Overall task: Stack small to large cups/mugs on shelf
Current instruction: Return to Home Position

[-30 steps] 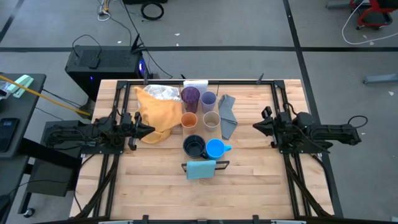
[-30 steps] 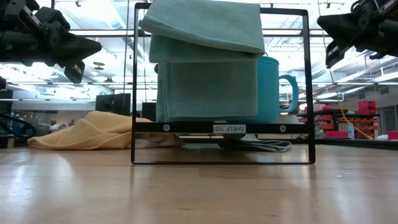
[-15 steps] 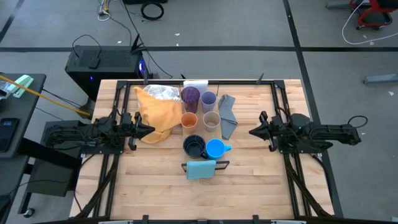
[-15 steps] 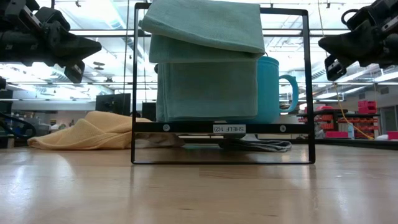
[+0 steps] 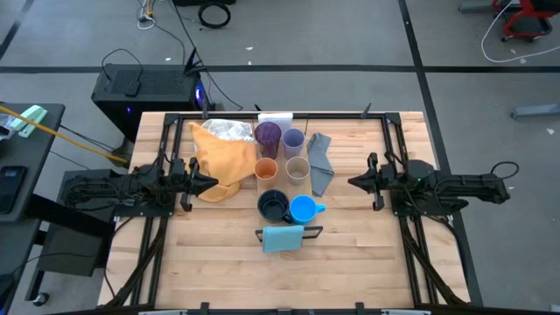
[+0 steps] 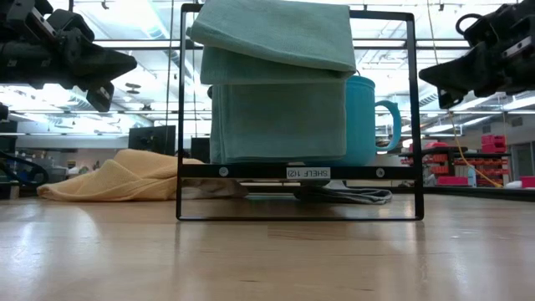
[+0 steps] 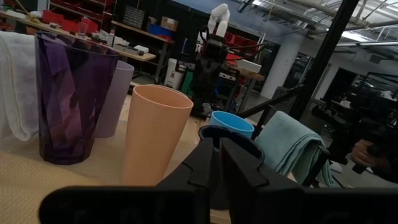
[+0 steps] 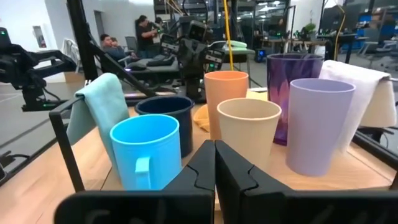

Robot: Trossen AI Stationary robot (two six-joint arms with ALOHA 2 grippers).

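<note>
Dial: the table from above, 12 o'clock at its far edge.
Light-blue cloth [image 5: 282,238]: 6 o'clock, draped over the black frame at the shelf's near end; soft, no part of the job.
Shelf [image 5: 283,187]: pale plank running from 6 to 12 through the table's middle; all six cups stand upright on it, in three pairs.
Navy mug [image 5: 273,206], bright blue mug [image 5: 303,209]: nearest pair, side by side; the blue one's handle points to 3 o'clock.
Orange cup [image 5: 266,169], beige cup [image 5: 298,170]: middle pair, at dial centre.
Dark purple tumbler [image 5: 268,136], lavender cup [image 5: 293,140]: farthest and tallest pair, toward 12.
Handling: they look light, stiff and smooth-walled, so easily tipped; best pinched across the rim wall, the mugs by rim or handle.
Left gripper [image 5: 213,184]: 9 o'clock, raised, level, pointing toward 3 at the yellow cloth's [image 5: 219,162] edge; fingers closed together, holding nothing.
Right gripper [image 5: 351,183]: 3 o'clock, raised, level, pointing toward 9, near the grey cloth [image 5: 320,166]; fingers pressed together, empty.
Stage: placing looks complete; both arms are clear of the cups.
</note>
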